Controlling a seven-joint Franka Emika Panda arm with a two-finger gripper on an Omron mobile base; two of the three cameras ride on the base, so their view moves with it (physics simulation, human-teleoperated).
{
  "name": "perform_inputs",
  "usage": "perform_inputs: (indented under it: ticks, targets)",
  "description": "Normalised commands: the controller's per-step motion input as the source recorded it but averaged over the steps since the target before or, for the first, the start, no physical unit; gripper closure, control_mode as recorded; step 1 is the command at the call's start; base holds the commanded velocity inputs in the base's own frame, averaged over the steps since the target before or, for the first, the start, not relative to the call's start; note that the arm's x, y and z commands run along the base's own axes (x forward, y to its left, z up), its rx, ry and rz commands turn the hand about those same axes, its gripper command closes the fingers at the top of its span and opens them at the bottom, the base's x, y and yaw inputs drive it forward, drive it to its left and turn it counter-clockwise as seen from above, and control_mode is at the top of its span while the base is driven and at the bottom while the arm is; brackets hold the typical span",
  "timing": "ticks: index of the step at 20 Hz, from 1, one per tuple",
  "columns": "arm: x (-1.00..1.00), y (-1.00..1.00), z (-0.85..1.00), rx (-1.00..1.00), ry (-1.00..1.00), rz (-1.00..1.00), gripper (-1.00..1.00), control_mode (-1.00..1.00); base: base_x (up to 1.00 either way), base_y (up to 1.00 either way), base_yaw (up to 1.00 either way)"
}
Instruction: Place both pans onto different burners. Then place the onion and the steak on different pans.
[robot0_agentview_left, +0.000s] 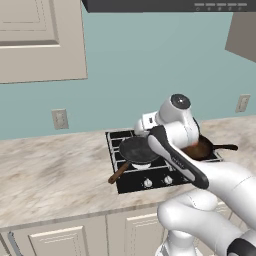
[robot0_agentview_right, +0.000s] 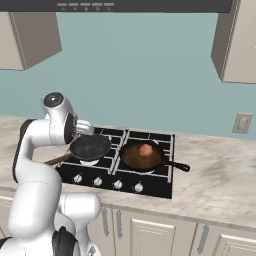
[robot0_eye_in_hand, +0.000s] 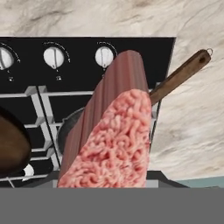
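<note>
So both pans are already on the cooktop (robot0_agentview_right: 150, 187), each on its own burner: black pan (robot0_agentview_right: 90, 146) w/ wooden handle (robot0_eye_in_hand: 179, 76) on the front burner nearest the arm, reddish-brown pan (robot0_agentview_right: 142, 156) on the burner beside it. Onion (robot0_agentview_right: 145, 149) sits inside the reddish-brown pan. Steak (robot0_eye_in_hand: 114, 144) is up in the gripper, standing on edge right in front of the hand cam, pink face toward the lens; fingertips are hidden behind it, but since it hangs above the stove w/o other support, I judge the claw clenched on it. In the right base view the gripper (robot0_agentview_right: 80, 128) hovers just above the black pan's far rim.

Risks from here, imo:
- Steak is on edge, so on release it may tip & land half over the rim, or slide onto the grate.
- Hand seems nearer the rim than the pan's middle; dropping now could miss. Needs moving toward centre first.
- Coming down too low could knock the rim or handle & shift the pan off its burner.
- Drifting toward the other pan would put steak w/ onion, which fails the task.
</note>
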Motion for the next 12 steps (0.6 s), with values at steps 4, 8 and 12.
perform_inputs:
  ticks: [4, 8, 12]
  targets:
    - [0.16, -0.09, -0.28, 0.0, -0.01, 0.0, 1.0, -1.0, 0.0, 0.0, 0.0]
    - [0.14, -0.09, -0.33, 0.0, -0.01, 0.0, 1.0, -1.0, 0.0, 0.0, 0.0]
    - [0.13, -0.02, -0.27, 0.0, 0.0, -0.01, 1.0, -1.0, 0.0, 0.0, 0.0]
